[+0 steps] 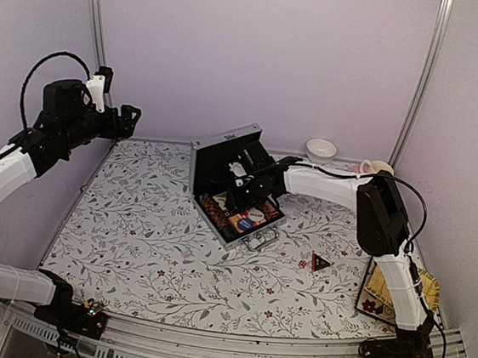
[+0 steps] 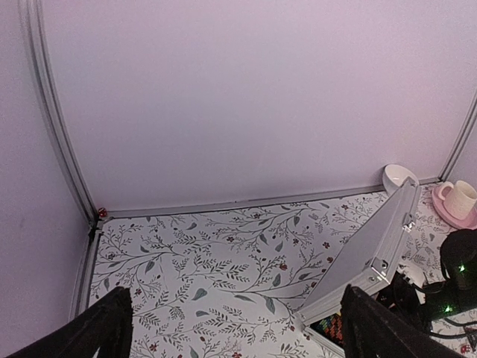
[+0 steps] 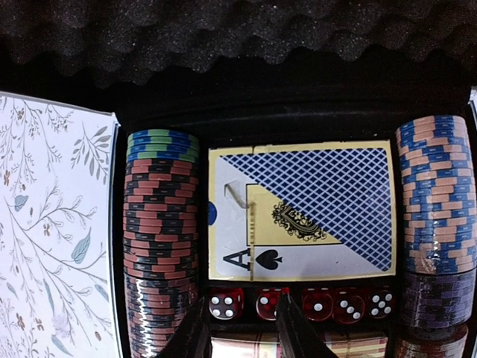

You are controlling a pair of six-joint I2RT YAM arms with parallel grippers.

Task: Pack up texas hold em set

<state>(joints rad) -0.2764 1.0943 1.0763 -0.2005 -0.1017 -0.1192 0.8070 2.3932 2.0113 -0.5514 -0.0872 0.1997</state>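
Observation:
The silver briefcase [image 1: 224,156] stands open mid-table, its lid up; the lid also shows in the left wrist view [image 2: 373,246]. My right gripper [image 1: 243,192] reaches into it. In the right wrist view it [image 3: 240,328] is open, its fingers [image 3: 192,332] either side of the two leftmost red dice [image 3: 226,303] in a row of dice [image 3: 343,304]. A card deck [image 3: 302,209] lies between chip stacks on the left [image 3: 160,246] and right [image 3: 436,201]. The black-red triangular marker [image 1: 320,262] lies on the table right of the case. My left gripper [image 1: 130,120] is raised at far left, open and empty [image 2: 235,332].
A white bowl [image 1: 321,148] and a pink cup and saucer [image 1: 375,168] stand at the back right. A yellow woven tray [image 1: 379,288] lies at the right edge beside my right arm. The enclosure walls stand close behind the case.

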